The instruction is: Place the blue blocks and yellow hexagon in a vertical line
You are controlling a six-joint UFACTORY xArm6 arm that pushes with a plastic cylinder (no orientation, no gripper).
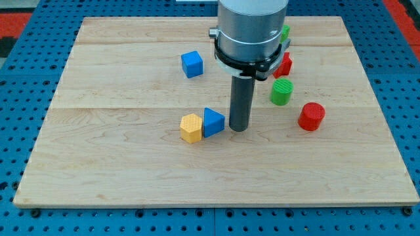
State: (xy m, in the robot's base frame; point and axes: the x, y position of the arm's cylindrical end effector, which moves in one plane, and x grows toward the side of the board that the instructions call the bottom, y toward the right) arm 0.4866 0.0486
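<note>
While the rod stands just at the right of the blue triangular block (213, 122), the tip (239, 128) rests on the wooden board (118, 170) near this block, and from this view one cannot tell if they touch. The arm has no jaws at all, only the plain rod, so it holds nothing and can only push.

The yellow hexagon (191, 128) lies directly left of the blue triangular block, and the two touch. The blue cube (192, 64) sits farther back, apart from them and a little to the left of the triangle.

The step in hand seems to be the arranging of this pair under the cube. At present yellow and blue stand side by side, not one behind the other. A good way, probably, is to separate them: push only one of them with short strokes through its middle, so that it does not turn. A push from the right moves both together, which may not help.

At the right, the green ribbed block (281, 92) and the red cylinder (311, 117) are near; another red block (285, 64) and another green block (285, 31) are half hidden behind the arm. Wide swings there could disturb them.

No container is seen on the board, so nothing is inside anything.
</note>
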